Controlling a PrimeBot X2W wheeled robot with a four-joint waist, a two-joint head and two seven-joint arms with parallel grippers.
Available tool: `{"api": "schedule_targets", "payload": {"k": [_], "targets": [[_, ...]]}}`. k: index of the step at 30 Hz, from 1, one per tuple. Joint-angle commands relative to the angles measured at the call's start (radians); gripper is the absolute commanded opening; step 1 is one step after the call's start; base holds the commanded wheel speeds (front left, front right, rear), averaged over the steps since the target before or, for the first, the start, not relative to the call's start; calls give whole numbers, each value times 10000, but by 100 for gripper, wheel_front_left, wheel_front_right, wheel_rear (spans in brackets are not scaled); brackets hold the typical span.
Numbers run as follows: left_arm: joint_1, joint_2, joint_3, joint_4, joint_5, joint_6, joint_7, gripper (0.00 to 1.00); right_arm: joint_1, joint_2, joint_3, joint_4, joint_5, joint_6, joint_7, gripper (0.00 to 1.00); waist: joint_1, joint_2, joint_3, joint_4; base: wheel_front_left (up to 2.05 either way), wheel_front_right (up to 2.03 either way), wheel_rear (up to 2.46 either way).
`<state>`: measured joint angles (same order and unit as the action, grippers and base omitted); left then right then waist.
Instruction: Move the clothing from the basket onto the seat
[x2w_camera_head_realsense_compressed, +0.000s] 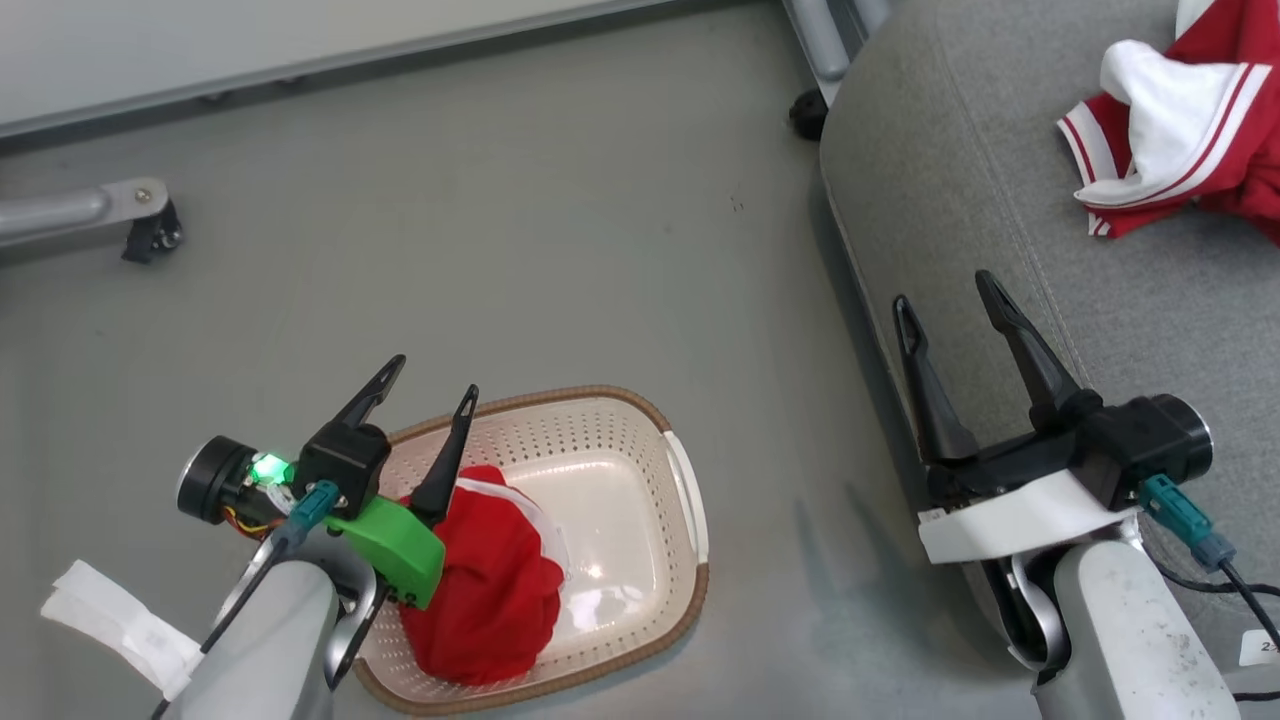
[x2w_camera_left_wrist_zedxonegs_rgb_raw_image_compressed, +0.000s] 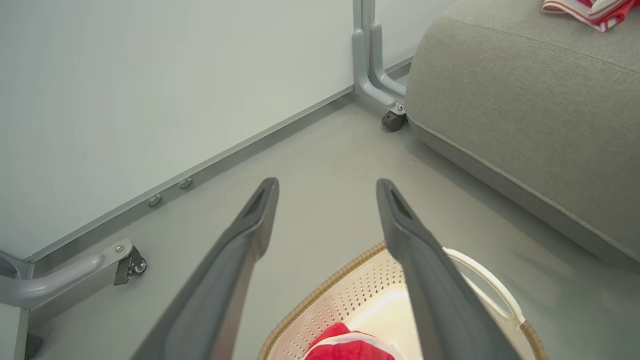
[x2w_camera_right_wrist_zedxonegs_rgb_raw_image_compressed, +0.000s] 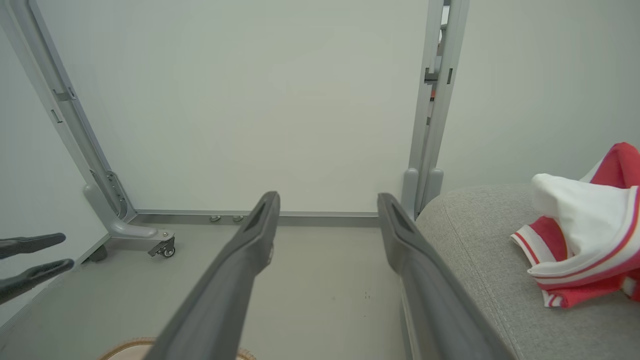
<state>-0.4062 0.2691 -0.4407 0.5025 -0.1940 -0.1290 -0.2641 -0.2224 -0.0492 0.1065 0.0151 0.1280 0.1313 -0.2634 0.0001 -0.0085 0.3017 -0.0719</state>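
the red garment (x2w_camera_head_realsense_compressed: 490, 585) lies bunched in the basket (x2w_camera_head_realsense_compressed: 640, 470), lower left of frame; a second garment (x2w_camera_head_realsense_compressed: 1170, 140) sits on the seat (x2w_camera_head_realsense_compressed: 960, 150), upper right. your left gripper (x2w_camera_head_realsense_compressed: 435, 375) and right gripper (x2w_camera_head_realsense_compressed: 944, 288) stand wide, empty. expect light, limp cloth (it will drape): pinch the top bunch.

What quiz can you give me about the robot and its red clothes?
1. True or false: red clothing lies in the basket.
2. The striped clothing lies on: A the floor, B the seat, C the basket.
3. Fill in: the left gripper and the right gripper both stand ____.
Key: 1 true; 2 B; 3 open.
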Motion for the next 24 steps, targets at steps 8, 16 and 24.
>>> {"api": "schedule_targets", "payload": {"k": [8, 16, 24], "targets": [[-1130, 342, -849, 1219, -252, -24, -8, 100, -866, -23, 142, -412, 10, -11, -19, 100, -1, 85, 2158, -819, 0, 0, 0], [-1824, 458, -1560, 2498, -300, -25, -7, 100, -1415, -21, 256, -693, 96, -11, -19, 100, -1, 85, 3208, -1055, 0, 0, 0], [-2575, 515, -2447, 3925, -394, -25, -7, 100, -1882, -24, 446, -878, 218, -11, -19, 100, -1, 85, 4082, -1265, 0, 0, 0]]}}
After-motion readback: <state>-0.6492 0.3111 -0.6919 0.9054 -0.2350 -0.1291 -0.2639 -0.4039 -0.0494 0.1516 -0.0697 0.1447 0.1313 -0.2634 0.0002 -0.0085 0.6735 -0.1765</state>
